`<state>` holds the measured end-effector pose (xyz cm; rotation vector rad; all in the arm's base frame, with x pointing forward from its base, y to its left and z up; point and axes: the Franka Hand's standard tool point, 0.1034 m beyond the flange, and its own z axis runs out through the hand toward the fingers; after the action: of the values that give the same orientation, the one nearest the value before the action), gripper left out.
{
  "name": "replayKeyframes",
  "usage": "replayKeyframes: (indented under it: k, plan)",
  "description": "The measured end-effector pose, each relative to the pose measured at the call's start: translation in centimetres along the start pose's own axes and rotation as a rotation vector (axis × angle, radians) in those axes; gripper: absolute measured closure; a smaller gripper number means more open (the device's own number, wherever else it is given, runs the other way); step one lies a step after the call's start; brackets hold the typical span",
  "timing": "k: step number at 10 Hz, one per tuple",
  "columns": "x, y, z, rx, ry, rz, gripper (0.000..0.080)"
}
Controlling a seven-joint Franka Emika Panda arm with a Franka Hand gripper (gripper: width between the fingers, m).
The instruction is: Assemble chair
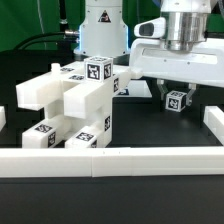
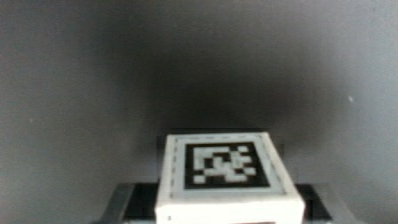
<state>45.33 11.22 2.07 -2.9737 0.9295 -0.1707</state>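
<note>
Black tabletop (image 1: 150, 125); gripper (image 1: 176, 101) clamped on tagged white cube (image 1: 176, 100), lifted; half-built chair (image 1: 75, 105) at exterior view's left.

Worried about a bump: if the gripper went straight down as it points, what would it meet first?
The small tagged white block already sits between the gripper's fingers; below that lies the black table. Depth is unclear, but nothing else seems to be in line.

So the wrist cam shows one small white chair block (image 2: 222, 178), its black-and-white tag (image 2: 222, 166) facing the lens. Behind it, plain dark tabletop (image 2: 160, 60), slightly blurry. Claw fingers (image 2: 128, 200) flank the block.
</note>
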Motion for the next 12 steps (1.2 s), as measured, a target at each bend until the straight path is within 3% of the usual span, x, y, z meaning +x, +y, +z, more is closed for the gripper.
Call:
replayKeyframes:
  k: [2,3,4,7,8,10,11,12]
  plan:
    - [1.1,-1.1,-4.8,0.047,-0.063,-0.069,0.0518]
    - [3.1,-1.2,-7.1,0.063,-0.084,-0.092,0.0518]
    - [5.0,-1.6,-7.9,0.067,-0.084,-0.105,0.0518]
    - [5.2,-1.5,-7.6,0.067,-0.069,-0.114,0.0518]
    - [6.5,-0.4,-8.4,0.076,-0.067,-0.216,0.0518]
    - [12.2,2.3,-12.2,0.112,-0.073,-0.357,0.0518]
    - [14.3,2.6,-12.6,0.112,-0.073,-0.367,0.0518]
    - [14.1,2.4,-12.3,0.108,-0.069,-0.364,0.0518]
